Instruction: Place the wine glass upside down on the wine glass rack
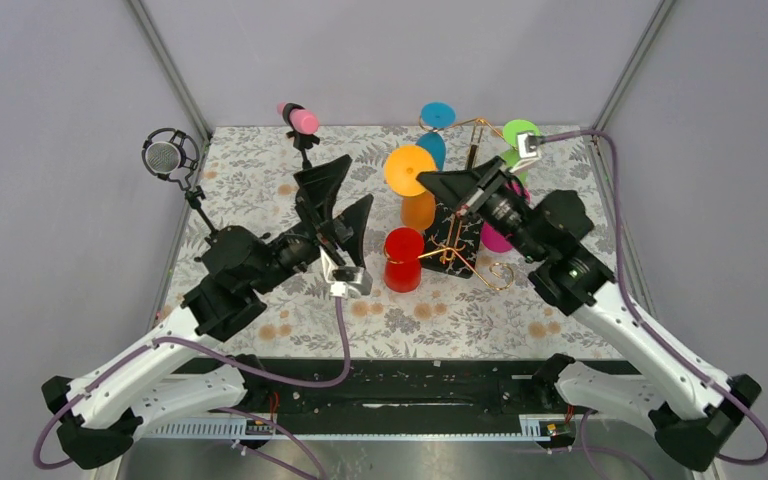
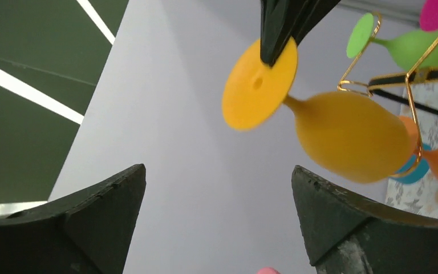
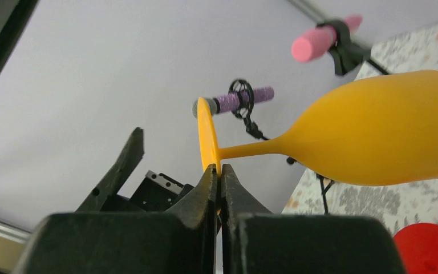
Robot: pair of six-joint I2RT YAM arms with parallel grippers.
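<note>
An orange wine glass (image 1: 418, 208) hangs tilted just left of the wine glass rack (image 1: 457, 238), its round foot (image 1: 409, 170) uppermost and its bowl (image 3: 388, 137) below. My right gripper (image 3: 218, 169) is shut on the rim of that foot (image 3: 206, 134); from above it (image 1: 428, 183) reaches in from the right. My left gripper (image 2: 218, 188) is open with nothing between its fingers, pointing up at the glass (image 2: 348, 137) from a short way off; in the top view it (image 1: 345, 200) sits left of the glass. The rack's gold wire (image 2: 413, 108) runs beside the bowl.
Green (image 1: 520, 133), blue (image 1: 437, 116) and magenta (image 1: 498, 238) glasses hang around the rack. A red glass (image 1: 403, 258) hangs upside down at the front of it. A pink microphone (image 1: 300, 118) and a black mesh microphone (image 1: 165, 155) stand at the back left.
</note>
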